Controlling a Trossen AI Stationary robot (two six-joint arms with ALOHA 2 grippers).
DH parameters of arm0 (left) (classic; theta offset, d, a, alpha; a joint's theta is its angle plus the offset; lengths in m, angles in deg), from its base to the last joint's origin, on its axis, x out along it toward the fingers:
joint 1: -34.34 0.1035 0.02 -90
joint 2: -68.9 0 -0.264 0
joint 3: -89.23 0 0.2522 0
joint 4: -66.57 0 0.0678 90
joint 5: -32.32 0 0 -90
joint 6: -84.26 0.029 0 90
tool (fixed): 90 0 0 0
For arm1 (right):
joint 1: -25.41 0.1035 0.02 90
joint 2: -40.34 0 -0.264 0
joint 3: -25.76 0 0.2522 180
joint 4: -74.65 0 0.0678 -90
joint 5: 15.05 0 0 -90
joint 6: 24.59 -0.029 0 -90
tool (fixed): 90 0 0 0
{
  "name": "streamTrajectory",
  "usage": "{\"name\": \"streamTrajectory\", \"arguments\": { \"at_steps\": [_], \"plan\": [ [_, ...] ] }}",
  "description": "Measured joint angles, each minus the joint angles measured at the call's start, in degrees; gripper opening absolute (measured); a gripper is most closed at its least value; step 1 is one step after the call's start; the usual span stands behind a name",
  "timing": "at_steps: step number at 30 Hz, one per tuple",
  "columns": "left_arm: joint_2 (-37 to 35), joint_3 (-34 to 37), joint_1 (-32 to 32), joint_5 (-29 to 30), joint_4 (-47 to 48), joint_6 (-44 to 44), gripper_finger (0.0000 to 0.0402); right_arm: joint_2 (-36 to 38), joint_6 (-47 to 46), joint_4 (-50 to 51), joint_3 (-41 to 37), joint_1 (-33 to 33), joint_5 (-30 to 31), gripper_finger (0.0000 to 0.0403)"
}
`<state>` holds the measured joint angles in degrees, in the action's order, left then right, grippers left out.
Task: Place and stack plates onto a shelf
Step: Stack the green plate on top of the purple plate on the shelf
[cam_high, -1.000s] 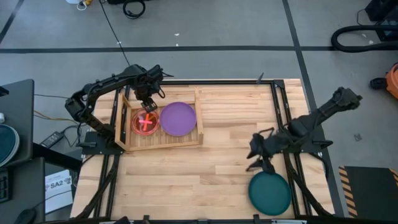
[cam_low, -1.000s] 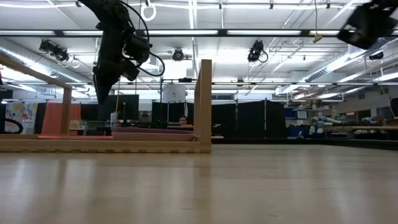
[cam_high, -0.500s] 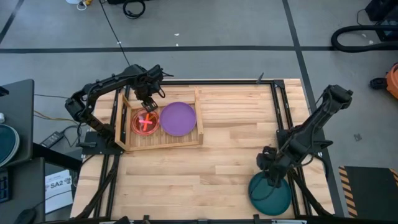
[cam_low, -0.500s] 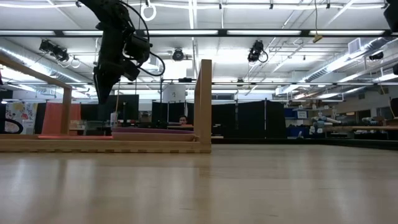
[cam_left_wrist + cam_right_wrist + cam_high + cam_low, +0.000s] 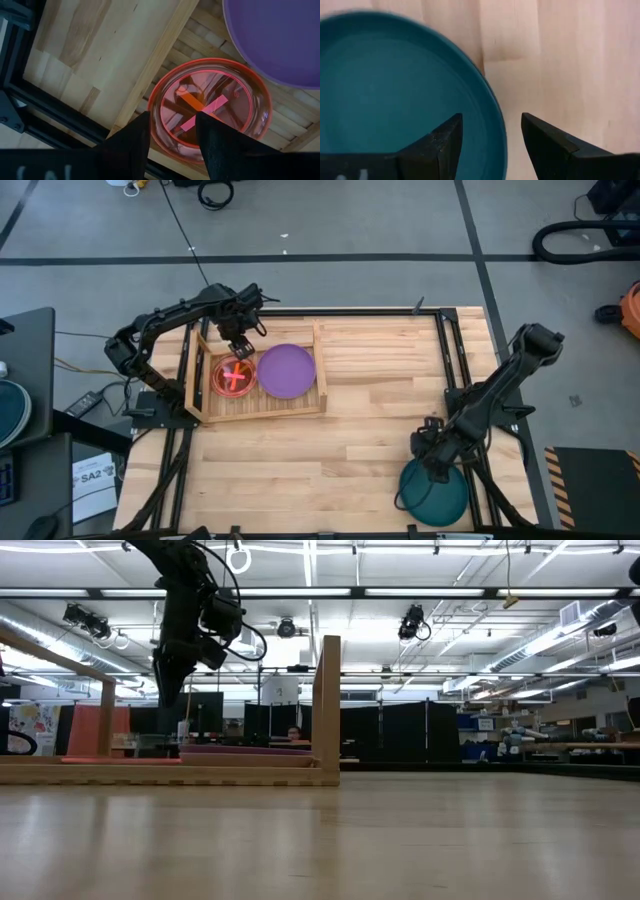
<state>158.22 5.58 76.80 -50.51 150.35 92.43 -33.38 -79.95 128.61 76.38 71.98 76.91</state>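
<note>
Dark teal fills most of what my right wrist sees: the teal plate (image 5: 395,80) lies flat on the light plank counter (image 5: 330,450), near the front edge on my right side. My right fingers (image 5: 492,145) are spread apart and straddle its rim, one finger over the plate's inner face, the other over bare wood just outside the edge. From above, my right fingers (image 5: 432,463) sit at the plate's (image 5: 435,492) far rim, with the arm stretched out behind them toward the counter's right side. I am not pinching the plate yet; the gap between the fingers is plain.

The shelf (image 5: 260,408), a light wooden slatted tray with raised rails, stands on the left part of the counter, well apart from the teal plate. Two plates lie in it side by side: a small translucent red plate (image 5: 233,376) marked with a pink and orange cross, and a larger purple plate (image 5: 287,370) just to its right.

My left fingers (image 5: 238,346) hover above the red plate (image 5: 210,110), open, holding nothing. In the low view they (image 5: 172,690) hang clear over the shelf (image 5: 170,774).
</note>
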Motion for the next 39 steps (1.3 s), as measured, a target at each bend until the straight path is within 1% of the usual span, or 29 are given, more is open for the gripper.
{"name": "streamTrajectory", "arguments": {
  "at_steps": [5,9,13,24,26,30,35,39],
  "plan": [
    [0.0,0.0,0.0,0.0,0.0,0.0,0.0162,-2.0,0.0,1.0,0.0,0.0,-1.1,0.0202],
    [0.0,0.0,0.0,0.0,0.0,0.0,0.0162,-2.9,0.0,1.3,0.0,0.0,-1.8,0.0180],
    [0.0,0.0,0.0,0.0,-0.1,0.0,0.0162,-3.1,0.0,1.5,0.0,0.0,-2.0,0.0145],
    [0.0,0.0,0.0,0.0,-0.4,0.1,0.0162,-3.0,0.1,2.3,0.1,0.0,-2.4,0.0031],
    [0.0,0.0,0.0,0.0,-0.4,0.5,0.0162,-3.0,0.0,2.1,0.2,0.0,-2.5,0.0016],
    [0.0,0.0,0.0,0.0,-0.4,1.4,0.0162,-2.9,0.0,2.3,0.2,0.0,-3.1,0.0014],
    [-1.3,0.0,-0.1,-0.2,-1.2,2.0,0.0162,-3.0,0.1,4.4,1.2,-0.1,-3.1,0.0025],
    [-4.1,0.0,-0.4,-2.5,-2.5,2.1,0.0162,-3.0,1.1,6.4,2.4,-0.1,-3.1,0.0019]
  ]
}}
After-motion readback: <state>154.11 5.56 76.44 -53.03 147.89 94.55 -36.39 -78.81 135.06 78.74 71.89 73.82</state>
